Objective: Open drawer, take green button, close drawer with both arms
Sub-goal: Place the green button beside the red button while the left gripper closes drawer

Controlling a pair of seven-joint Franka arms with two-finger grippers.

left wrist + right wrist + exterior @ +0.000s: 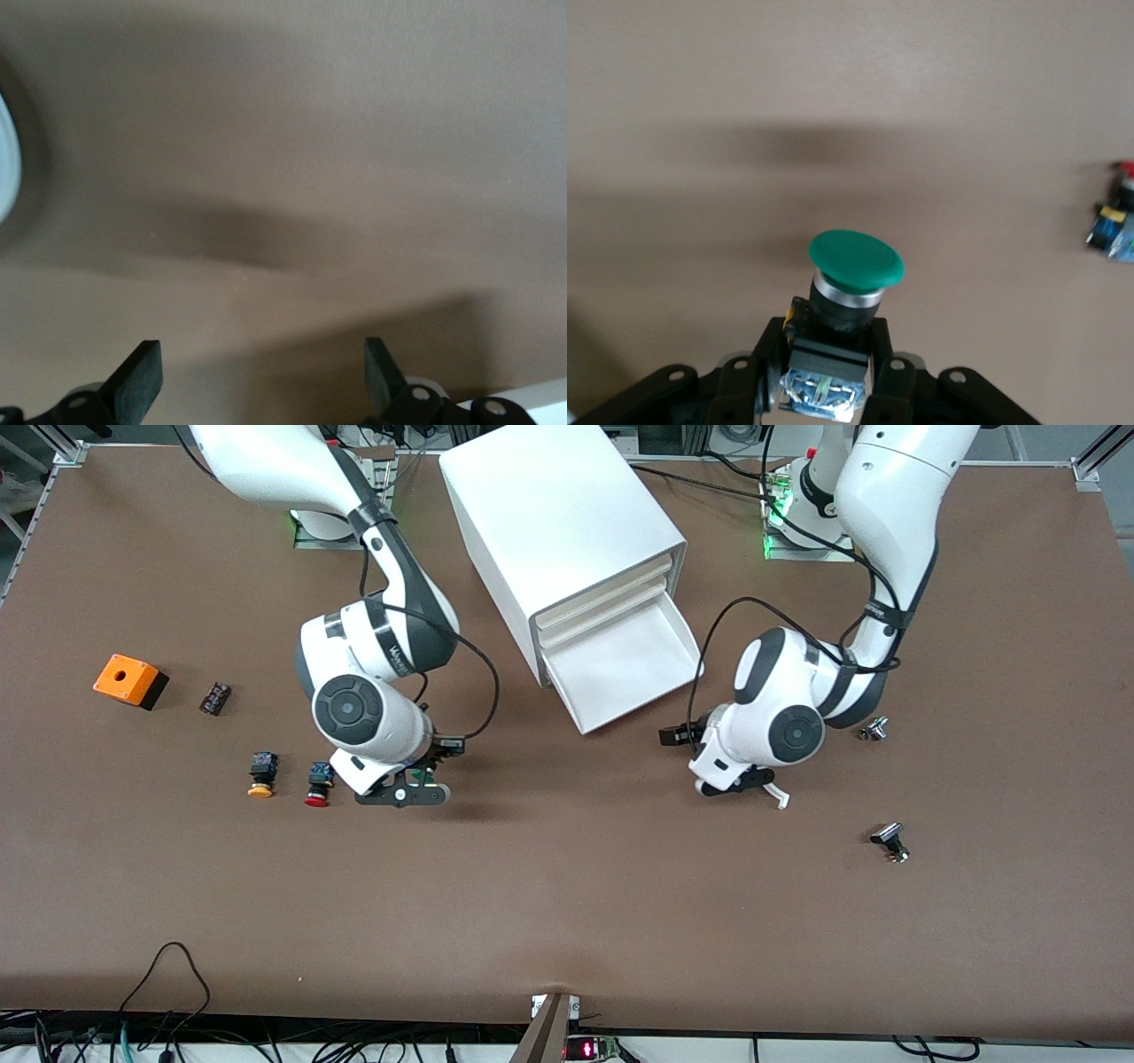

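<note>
The white cabinet (558, 540) stands at the back middle. Its lowermost drawer (620, 669) is pulled out and shows an empty white tray. My right gripper (403, 793) (830, 350) is shut on the green-capped button (857, 261), gripping its black-and-blue body with the cap pointing outward, well above the bare table beside the red-capped button. My left gripper (740, 784) (261, 376) is open and empty, low over the table just off the open drawer's front, toward the left arm's end.
A red-capped button (317, 784) (1116, 230) and a yellow-capped button (261, 773) lie near my right gripper. An orange box (129, 680) and a small black part (214, 697) lie toward the right arm's end. Two metal parts (873, 730) (890, 841) lie toward the left arm's end.
</note>
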